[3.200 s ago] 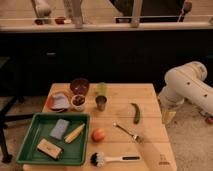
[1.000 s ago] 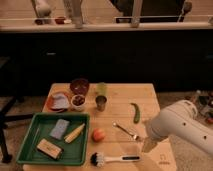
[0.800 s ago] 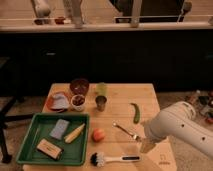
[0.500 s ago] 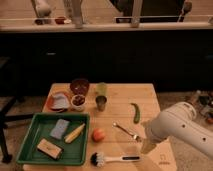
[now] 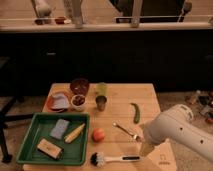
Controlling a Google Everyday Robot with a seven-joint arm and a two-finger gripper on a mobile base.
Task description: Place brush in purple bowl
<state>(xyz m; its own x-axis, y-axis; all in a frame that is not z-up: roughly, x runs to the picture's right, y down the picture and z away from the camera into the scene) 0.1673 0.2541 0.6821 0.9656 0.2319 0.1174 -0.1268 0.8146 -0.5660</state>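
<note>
The brush lies flat near the table's front edge, with its black bristle head to the left and its thin white handle pointing right. The purple bowl stands at the back left of the table, far from the brush. My gripper hangs at the end of the bulky white arm, just above and to the right of the handle's dark tip. It is open and holds nothing.
A green tray at the front left holds a sponge, a yellow item and a box. An orange plate, a white bowl, two cups, a green vegetable, a fork and a red fruit share the wooden table.
The arm has swung from the table's right edge down to the front right, beside the brush handle. Over the last second it has kept moving. The brush has stayed put.
</note>
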